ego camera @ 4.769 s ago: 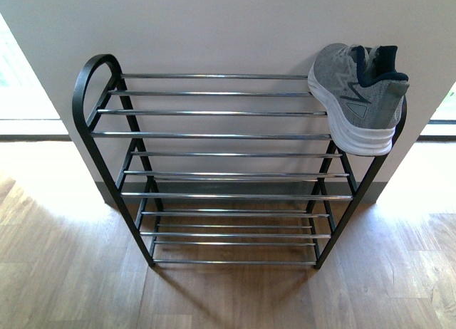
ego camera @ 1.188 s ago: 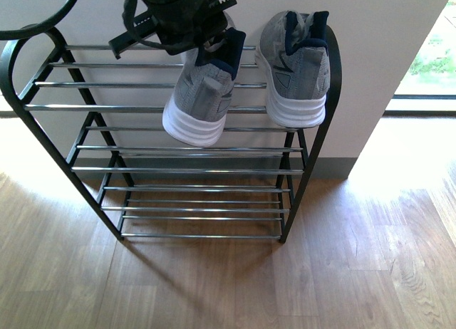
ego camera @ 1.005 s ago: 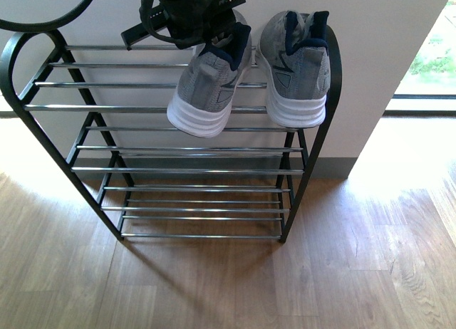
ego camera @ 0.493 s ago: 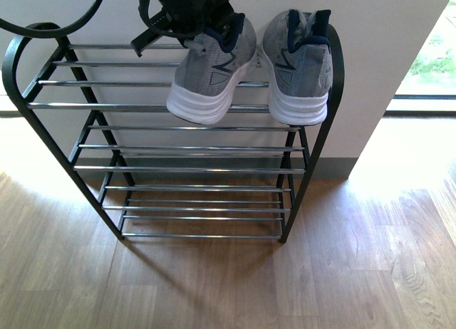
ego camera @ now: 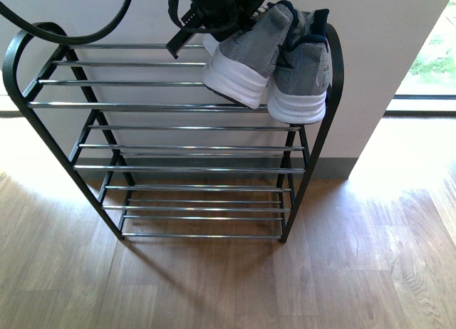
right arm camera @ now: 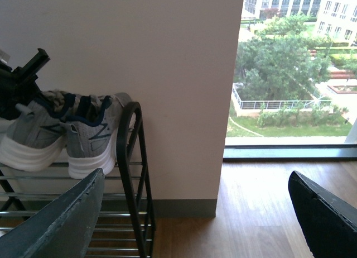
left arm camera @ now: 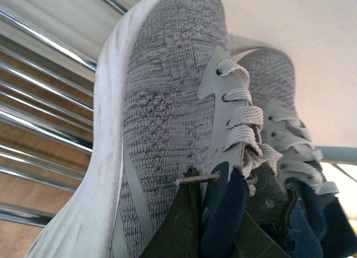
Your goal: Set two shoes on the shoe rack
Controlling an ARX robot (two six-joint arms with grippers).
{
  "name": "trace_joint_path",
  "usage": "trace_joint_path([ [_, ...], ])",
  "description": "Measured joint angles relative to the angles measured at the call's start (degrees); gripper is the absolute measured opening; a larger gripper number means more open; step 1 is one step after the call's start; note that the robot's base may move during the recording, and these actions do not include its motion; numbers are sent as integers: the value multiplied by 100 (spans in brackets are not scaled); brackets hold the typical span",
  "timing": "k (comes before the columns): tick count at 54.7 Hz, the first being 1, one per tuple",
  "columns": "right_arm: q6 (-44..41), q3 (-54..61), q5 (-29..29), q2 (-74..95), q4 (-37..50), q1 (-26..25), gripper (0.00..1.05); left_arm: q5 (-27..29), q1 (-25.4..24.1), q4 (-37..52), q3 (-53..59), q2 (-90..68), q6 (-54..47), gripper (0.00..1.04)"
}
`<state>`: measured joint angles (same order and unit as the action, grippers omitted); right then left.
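front view: the black left gripper (ego camera: 234, 17) hangs from the top edge, over the upper tier of the low black metal shoe rack with shiny chrome rods (ego camera: 171, 107).
left fingers: in the left wrist view one dark finger (left arm camera: 179, 229) sits at the shoe's collar, against the navy lining just beside the grey laces. the fingers are closed on that collar, pinching it.
held shoe: a light grey knit sneaker with a thick white sole (ego camera: 246, 55), at the top tier and right of its middle. it is tipped onto its side, with the white sole turned down and to the left and the upper leaning on its mate. i cannot tell whether the sole bears on the rods.
second shoe: the matching light grey knit sneaker (ego camera: 305, 69) lies flat on the top rods at the rack's right end, heel toward the camera. it is just inside the rounded black arch and touches the held shoe.
right fingers: the right gripper (right arm camera: 195, 177) has its two dark fingers spread wide, with the rack's black end arch, wall and floor showing between them. it is off the rack's right end, apart from both sneakers.
surroundings: a white wall (ego camera: 385, 51) stands behind the rack, with a wooden floor (ego camera: 214, 286) below and a bright window (right arm camera: 295, 68) to the right.
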<state>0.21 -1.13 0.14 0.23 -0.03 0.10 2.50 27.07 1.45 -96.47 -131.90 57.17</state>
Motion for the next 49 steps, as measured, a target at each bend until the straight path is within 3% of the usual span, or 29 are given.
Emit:
trace_joint_path([
  [12, 0, 0, 2, 0, 0, 0, 96, 15, 2, -66, 243, 35, -61, 2],
  [20, 0, 0, 0, 0, 0, 0, 96, 363, 7, -243, 321, 109, -883, 2],
  [36, 0, 0, 0, 0, 0, 0, 96, 243, 15, -50, 361, 275, -1674, 2],
  [49, 0, 0, 0, 0, 0, 0, 96, -109, 4, 474, 614, 278, -1373, 2],
])
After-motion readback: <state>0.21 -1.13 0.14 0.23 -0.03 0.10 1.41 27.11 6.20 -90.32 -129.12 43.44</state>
